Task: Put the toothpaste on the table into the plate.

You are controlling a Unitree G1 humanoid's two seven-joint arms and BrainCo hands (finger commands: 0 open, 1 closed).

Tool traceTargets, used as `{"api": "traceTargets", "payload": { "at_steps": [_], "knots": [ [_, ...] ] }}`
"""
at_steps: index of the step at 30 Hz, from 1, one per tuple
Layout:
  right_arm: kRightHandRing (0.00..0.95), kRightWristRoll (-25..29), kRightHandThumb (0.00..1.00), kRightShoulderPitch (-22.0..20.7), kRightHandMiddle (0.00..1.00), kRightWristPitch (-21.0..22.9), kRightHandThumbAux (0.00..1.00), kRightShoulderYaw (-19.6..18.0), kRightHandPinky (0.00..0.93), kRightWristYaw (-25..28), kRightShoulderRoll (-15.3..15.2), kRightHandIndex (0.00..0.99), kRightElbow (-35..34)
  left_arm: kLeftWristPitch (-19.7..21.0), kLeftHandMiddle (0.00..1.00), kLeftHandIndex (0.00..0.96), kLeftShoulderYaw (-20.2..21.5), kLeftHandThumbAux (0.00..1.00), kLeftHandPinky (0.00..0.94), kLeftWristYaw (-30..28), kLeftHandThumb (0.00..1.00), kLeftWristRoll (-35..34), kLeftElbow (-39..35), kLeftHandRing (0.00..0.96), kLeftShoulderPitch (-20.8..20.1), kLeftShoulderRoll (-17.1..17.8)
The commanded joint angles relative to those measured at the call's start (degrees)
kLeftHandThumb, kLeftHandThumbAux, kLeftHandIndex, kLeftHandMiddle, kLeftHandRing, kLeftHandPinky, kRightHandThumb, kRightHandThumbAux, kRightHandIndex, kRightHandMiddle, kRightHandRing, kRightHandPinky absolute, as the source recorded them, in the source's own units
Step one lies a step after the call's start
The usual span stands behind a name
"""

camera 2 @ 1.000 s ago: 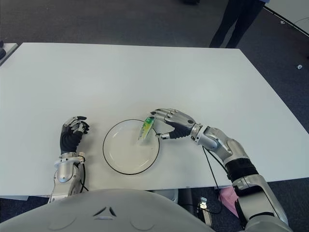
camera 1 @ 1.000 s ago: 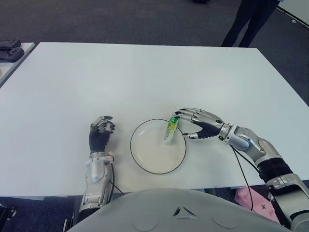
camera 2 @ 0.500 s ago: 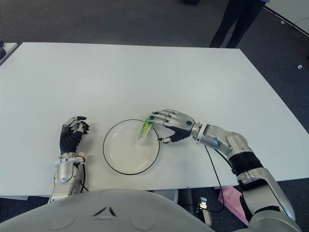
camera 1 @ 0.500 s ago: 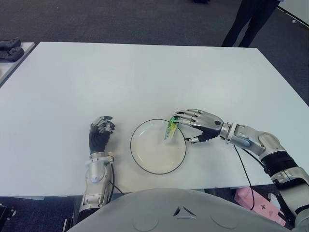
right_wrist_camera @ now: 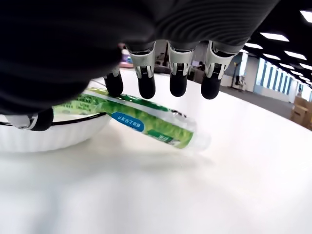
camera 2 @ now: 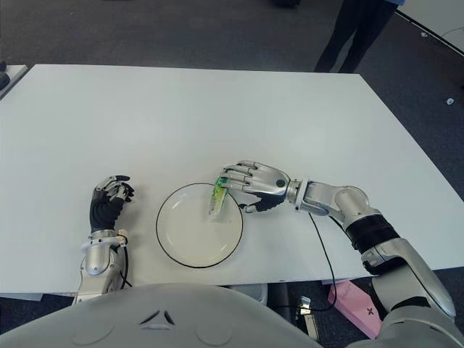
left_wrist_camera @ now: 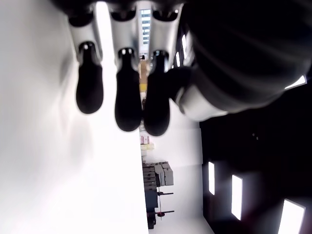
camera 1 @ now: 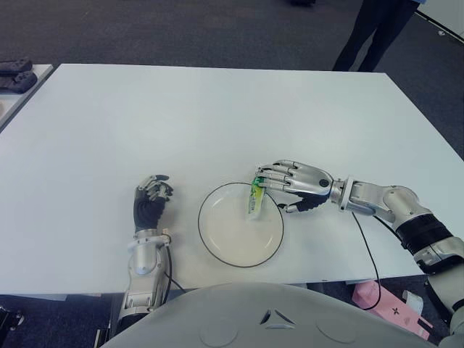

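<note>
**Getting the toothpaste into the plate**

Starting on my left side, my left hand point(camera 1: 150, 201) shows on the white counter point(camera 1: 145, 116) just left of the plate. Its fingers are curled in and it holds nothing. It has no job right now.

Next comes the plate point(camera 1: 240, 225). It is white and round with a dark rim, and it sits near my edge of the counter. Nothing else lies in it.

Then comes the toothpaste point(camera 1: 254, 199), a small green and white tube. In the eye views, one end of it pokes in over the right side of the plate. My right wrist view shows the tube point(right_wrist_camera: 141, 119) leaning across the plate's rim, with its other end down on the counter outside. So it is half in and half out.

My right hand point(camera 1: 296, 185) is just right of the plate, reaching in from the right. Its fingers point(right_wrist_camera: 146, 83) are stretched out over the tube, not wrapped tight around it. My thumb sits low by the rim. I cannot tell if my fingertips touch the tube or just hang close above it.

I think the job is almost done but not quite. The tube has made it to the plate, but it still has to go all the way in. A little push or lift toward the middle should do it. If I let it be, it could slide back off the rim.

Far off past the counter's right corner, a person's legs point(camera 1: 370, 32) stand on the dark floor.
</note>
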Motion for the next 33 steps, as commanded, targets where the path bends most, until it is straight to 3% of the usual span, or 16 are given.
{"api": "traceTargets", "payload": {
  "at_steps": [1, 16, 26, 33],
  "knots": [
    [0.000, -4.3, 0.514, 0.2, 0.000, 1.6, 0.191, 3.4, 0.000, -0.2, -0.8, 0.000, 0.0, 1.4, 0.613, 0.434, -0.2, 0.719, 0.612, 0.7, 0.704, 0.7, 0.1, 0.611, 0.7, -0.5],
    [0.000, -7.9, 0.540, -2.7, 0.000, 7.1, 0.198, 8.4, 0.000, -4.7, 0.9, 0.000, 1.5, 1.1, 0.617, 0.434, -0.4, 0.719, 0.612, 0.5, 0.703, 0.9, -0.1, 0.614, 1.1, -0.9],
    [0.000, -7.8, 0.535, -6.9, 0.000, 9.4, 0.212, 12.0, 0.000, -8.5, 5.4, 0.000, 6.4, 1.2, 0.614, 0.434, -0.3, 0.719, 0.600, -0.1, 0.702, 0.0, 0.1, 0.607, 1.1, -1.0],
    [0.000, -6.5, 0.535, -7.2, 0.000, 10.7, 0.240, 12.6, 0.000, -11.0, 7.0, 0.000, 6.9, 0.7, 0.618, 0.434, -0.2, 0.718, 0.611, 0.4, 0.704, 0.2, 0.2, 0.612, 1.2, -1.2]
  ]
}}
